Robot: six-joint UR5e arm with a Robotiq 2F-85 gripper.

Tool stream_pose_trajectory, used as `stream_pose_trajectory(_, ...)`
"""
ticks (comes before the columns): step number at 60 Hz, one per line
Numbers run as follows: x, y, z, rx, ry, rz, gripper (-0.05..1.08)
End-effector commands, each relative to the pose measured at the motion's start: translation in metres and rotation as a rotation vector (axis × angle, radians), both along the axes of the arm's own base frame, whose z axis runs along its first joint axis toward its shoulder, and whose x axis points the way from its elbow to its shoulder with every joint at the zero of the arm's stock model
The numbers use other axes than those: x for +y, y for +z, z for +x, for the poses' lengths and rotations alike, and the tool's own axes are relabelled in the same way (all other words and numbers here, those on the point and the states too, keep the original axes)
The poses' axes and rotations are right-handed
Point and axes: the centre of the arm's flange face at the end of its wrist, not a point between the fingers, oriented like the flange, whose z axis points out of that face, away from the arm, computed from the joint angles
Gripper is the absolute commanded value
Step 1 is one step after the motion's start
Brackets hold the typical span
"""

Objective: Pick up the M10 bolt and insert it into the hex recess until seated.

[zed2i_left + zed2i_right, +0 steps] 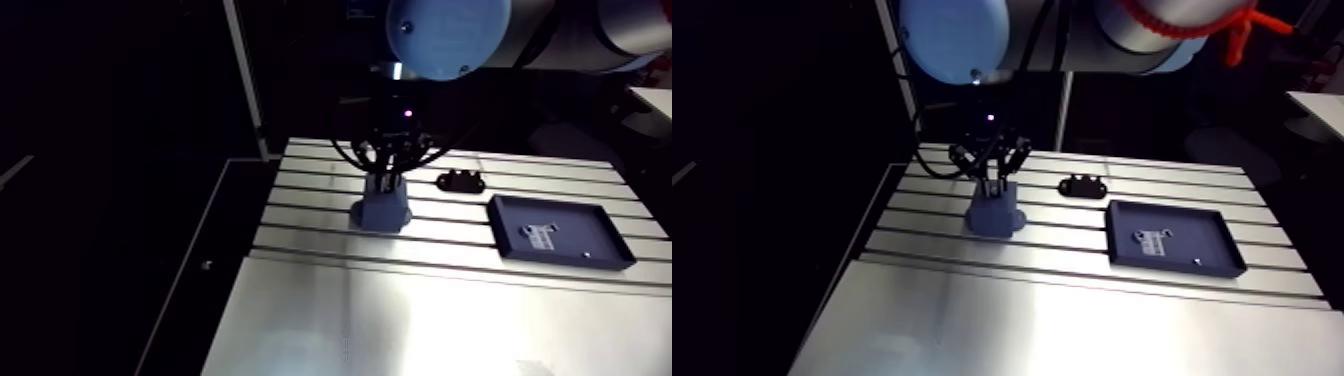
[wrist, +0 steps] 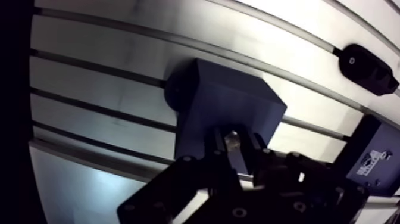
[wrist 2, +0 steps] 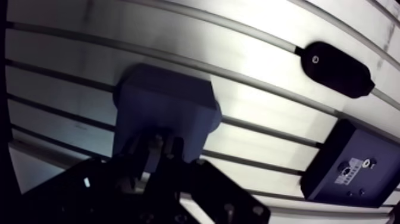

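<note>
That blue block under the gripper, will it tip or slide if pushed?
Probably won't tip: the blue block looks squat and wide-based. It might slide: the table looks smooth, no clamp shows. The gripper's bolt would push mostly downward.

Slotted aluminium table (image 1: 420, 310), pale and glossy: dark grooves across the far part, smooth plate on the nearer part. On the grooved part, a shallow dark-blue tray (image 1: 497, 228), rectangular, lying flat, with a raised rim all round. Inside it, 1 white label (image 1: 538, 236) near the middle and 1 tiny pale speck (image 1: 586, 256) toward a corner. Near the tray but apart from it, 1 small black oblong piece (image 1: 460, 181) with rounded ends, resting by a groove, 1 hole showing at its end in the wrist view.
</note>
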Motion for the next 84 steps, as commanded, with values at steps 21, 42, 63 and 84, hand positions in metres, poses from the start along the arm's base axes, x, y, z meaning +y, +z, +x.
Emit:
stream_pose_trajectory(21,0.0002,-0.0001,-0.0007,-0.003,0.097,-0.007,0.71)
stream_pose_trajectory(42,0.0001,-0.0002,-0.0014,-0.005,0.147,-0.012,0.71)
stream_pose_trajectory(63,0.0003,-0.0027,0.0005,-0.012,0.204,-0.018,0.71)
stream_pose_trajectory(84,0.0005,-0.0031,0.0008,-0.013,0.229,-0.02,0.71)
